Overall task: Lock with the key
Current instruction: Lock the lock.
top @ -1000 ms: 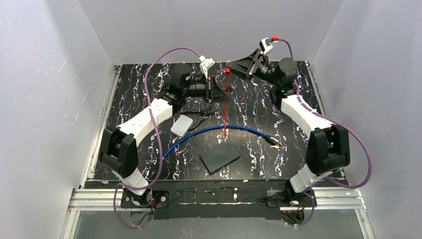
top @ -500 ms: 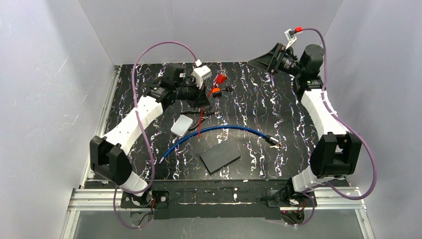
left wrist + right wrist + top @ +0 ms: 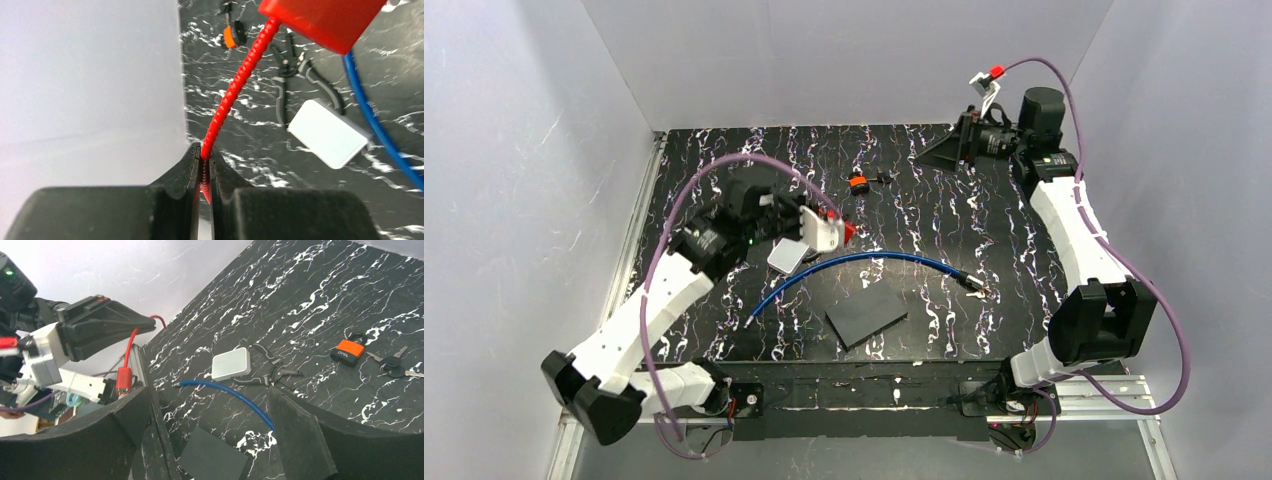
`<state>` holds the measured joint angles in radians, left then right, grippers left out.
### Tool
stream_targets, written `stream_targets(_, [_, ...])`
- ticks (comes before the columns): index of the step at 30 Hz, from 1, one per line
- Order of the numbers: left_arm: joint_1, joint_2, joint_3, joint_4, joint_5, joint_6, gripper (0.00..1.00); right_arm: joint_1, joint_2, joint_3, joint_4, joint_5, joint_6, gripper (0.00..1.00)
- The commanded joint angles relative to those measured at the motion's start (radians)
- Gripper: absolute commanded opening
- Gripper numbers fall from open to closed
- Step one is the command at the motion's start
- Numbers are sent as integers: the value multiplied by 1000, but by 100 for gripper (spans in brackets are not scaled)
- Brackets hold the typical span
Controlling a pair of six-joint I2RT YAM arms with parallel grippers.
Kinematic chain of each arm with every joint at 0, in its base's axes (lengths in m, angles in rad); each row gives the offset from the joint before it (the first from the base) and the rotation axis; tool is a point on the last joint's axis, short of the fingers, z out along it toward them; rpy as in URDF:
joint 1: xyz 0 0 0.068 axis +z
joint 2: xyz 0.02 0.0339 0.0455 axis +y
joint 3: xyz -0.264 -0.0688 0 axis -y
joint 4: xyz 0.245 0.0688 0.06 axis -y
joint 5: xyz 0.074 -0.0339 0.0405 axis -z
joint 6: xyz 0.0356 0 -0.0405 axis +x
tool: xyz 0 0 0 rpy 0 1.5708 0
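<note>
The lock, a long blue cable (image 3: 864, 259), lies in an arc on the black marbled table (image 3: 984, 215); its dark right end piece (image 3: 965, 282) has a small key-like metal bit beside it. The cable also shows in the left wrist view (image 3: 367, 120) and the right wrist view (image 3: 227, 390). My left gripper (image 3: 836, 232) is raised above the cable's left half and is shut on a red braided cable (image 3: 235, 85) with a red plug (image 3: 320, 20). My right gripper (image 3: 944, 150) is open and empty, high at the far right (image 3: 210, 395).
A small orange-and-black padlock (image 3: 857, 183) with keys (image 3: 395, 365) lies at the far middle. A white box (image 3: 789, 254) and black pliers (image 3: 295, 75) lie just behind the blue cable. A dark flat slab (image 3: 866, 315) lies in front of it. Grey walls enclose the table.
The right gripper let go of the red cable and drew back to the far right. The left arm swung toward the near left, carrying the red cable.
</note>
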<state>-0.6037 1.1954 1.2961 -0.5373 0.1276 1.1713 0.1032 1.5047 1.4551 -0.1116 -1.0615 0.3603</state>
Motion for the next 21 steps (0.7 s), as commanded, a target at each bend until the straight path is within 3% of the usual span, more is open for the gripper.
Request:
stream_targets(1, [-84, -117, -138, 143, -113, 325, 0, 78, -32, 19, -146, -30, -161, 90])
stream_targets(5, [-141, -186, -242, 208, -172, 445, 0, 195, -21, 38, -317, 23, -309, 89])
stream_targets(9, [-170, -206, -283, 243, -201, 474, 0, 304, -24, 28, -400, 81, -399, 87])
stream_targets(21, [-201, -195, -263, 244, -206, 400, 0, 536, 8, -62, -322, 132, -342, 75])
